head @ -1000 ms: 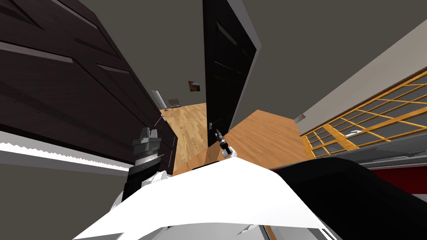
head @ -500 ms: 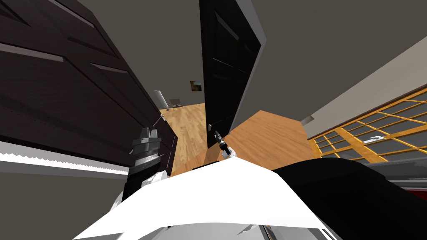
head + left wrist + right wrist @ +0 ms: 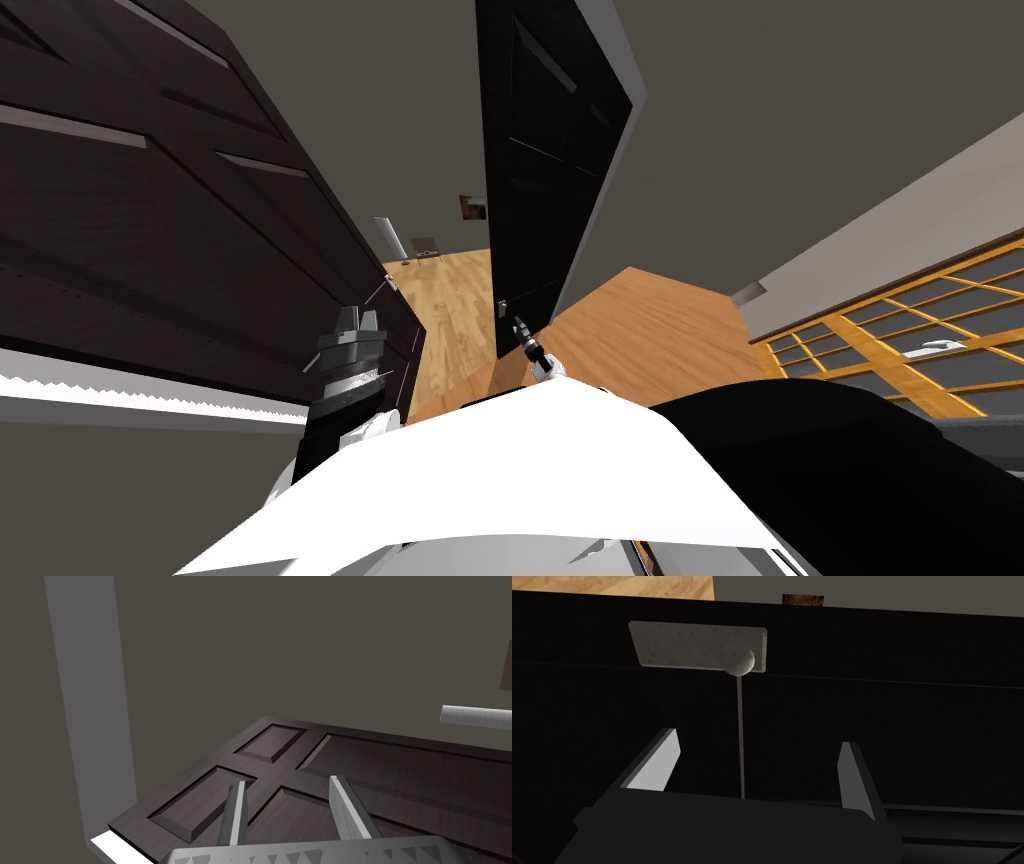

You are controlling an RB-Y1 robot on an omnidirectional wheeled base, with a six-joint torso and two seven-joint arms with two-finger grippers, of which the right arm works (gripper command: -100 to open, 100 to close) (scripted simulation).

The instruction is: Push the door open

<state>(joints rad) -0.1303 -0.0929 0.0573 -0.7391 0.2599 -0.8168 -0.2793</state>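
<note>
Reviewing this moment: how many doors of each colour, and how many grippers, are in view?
Brown panelled door: 1
Black door: 1
Grippers: 2, the left gripper and the right gripper, both open
Total: 4

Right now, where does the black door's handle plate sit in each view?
Head view: the handle plate is a small pale spot on the black door, just past the right tool.
Right wrist view: the handle plate, with a round knob, lies beyond that tool's open fingers.
Left wrist view: it faces the brown panelled door instead.
Shared landmark: the small brown picture on the far wall.
</note>
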